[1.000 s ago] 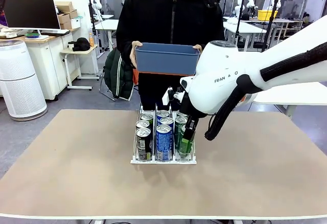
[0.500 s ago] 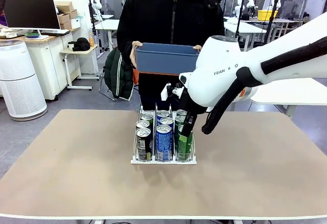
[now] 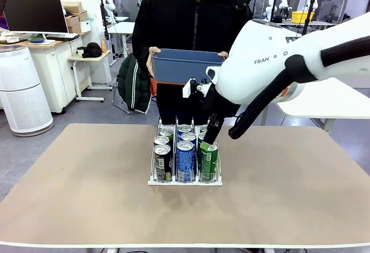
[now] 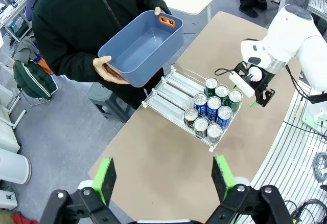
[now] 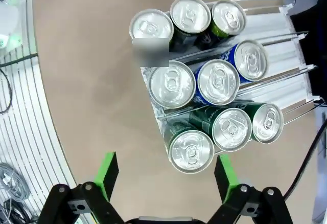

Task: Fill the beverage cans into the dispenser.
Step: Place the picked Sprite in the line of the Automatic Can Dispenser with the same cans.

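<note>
Rack (image 3: pixel 185 181) stands at mid-table with nine cans, three per lane, bunched at the robot's end; the far ends of the lanes are bare wire. Left lane holds black cans (image 3: pixel 162 159), middle lane blue cans (image 3: pixel 185 158), right lane green cans. The front green can (image 3: pixel 208 158) stands upright at the stop of the right lane, touching the can behind it.

Right gripper (image 5: pixel 163 175) is directly above that can, its green pads spread wide to either side of the silver top with clear gaps on both. It holds nothing. In the front view its black fingers (image 3: pixel 212 129) sit just above the can's rim. Left gripper (image 4: pixel 164 175) is parked high and well back from the rack, jaws likewise wide apart and empty.

A person across the table holds a blue tub (image 3: pixel 188 66) at chest height; seen from the left wrist, the tub (image 4: pixel 143 45) is empty.

Judgement: the placing looks done and the step in hand is the retreat. Recommended practice:
- Lift straight up along the can's axis before any sideways travel, so neither pad clips the rim.
- Keep the fingers spread until clear of all the tops.
- Avoid swinging toward the middle lane; its wire divider and the blue cans are just beside the pad on that side.

Risk: a tipped front can would likely disturb the row behind it.

With the tub empty, filling appears complete or nearly so.
</note>
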You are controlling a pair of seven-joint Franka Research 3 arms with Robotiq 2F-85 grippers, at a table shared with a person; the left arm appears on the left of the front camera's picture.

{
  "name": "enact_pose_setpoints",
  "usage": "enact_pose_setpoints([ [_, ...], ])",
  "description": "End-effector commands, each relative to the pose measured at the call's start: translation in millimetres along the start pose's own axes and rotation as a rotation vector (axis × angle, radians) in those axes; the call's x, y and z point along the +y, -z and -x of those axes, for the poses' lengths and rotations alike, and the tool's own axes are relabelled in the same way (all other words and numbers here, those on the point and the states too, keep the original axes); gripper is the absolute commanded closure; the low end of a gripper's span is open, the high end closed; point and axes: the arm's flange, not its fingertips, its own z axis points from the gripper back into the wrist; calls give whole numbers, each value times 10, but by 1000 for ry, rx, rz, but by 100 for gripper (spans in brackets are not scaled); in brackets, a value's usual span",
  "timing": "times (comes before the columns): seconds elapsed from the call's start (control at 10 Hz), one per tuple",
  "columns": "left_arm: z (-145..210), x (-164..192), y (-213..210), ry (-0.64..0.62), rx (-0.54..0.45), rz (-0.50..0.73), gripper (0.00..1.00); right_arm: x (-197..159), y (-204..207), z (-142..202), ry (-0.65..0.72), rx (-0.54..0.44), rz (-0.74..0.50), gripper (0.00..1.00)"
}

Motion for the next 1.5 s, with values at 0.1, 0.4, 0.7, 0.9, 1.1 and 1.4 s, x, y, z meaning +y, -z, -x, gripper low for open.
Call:
enact_pose_setpoints([
  [0.1,14,14,9,-2,-3,-4,0,84,-227,161,-29,-78,-41,0],
  [0.4,14,14,9,-2,-3,-4,0,47,-494,250,-24,-146,-25,0],
  [0.7,14,14,9,-2,-3,-4,0,41,-381,91,-16,-89,-3,0],
  [0.9,14,14,9,-2,-3,-4,0,41,-381,91,-16,-89,-3,0],
  [1.1,14,14,9,-2,-3,-4,0,41,-381,91,-16,-89,-3,0],
  [1.4,14,14,9,-2,-3,-4,0,-81,-634,92,-7,-123,-9,0],
])
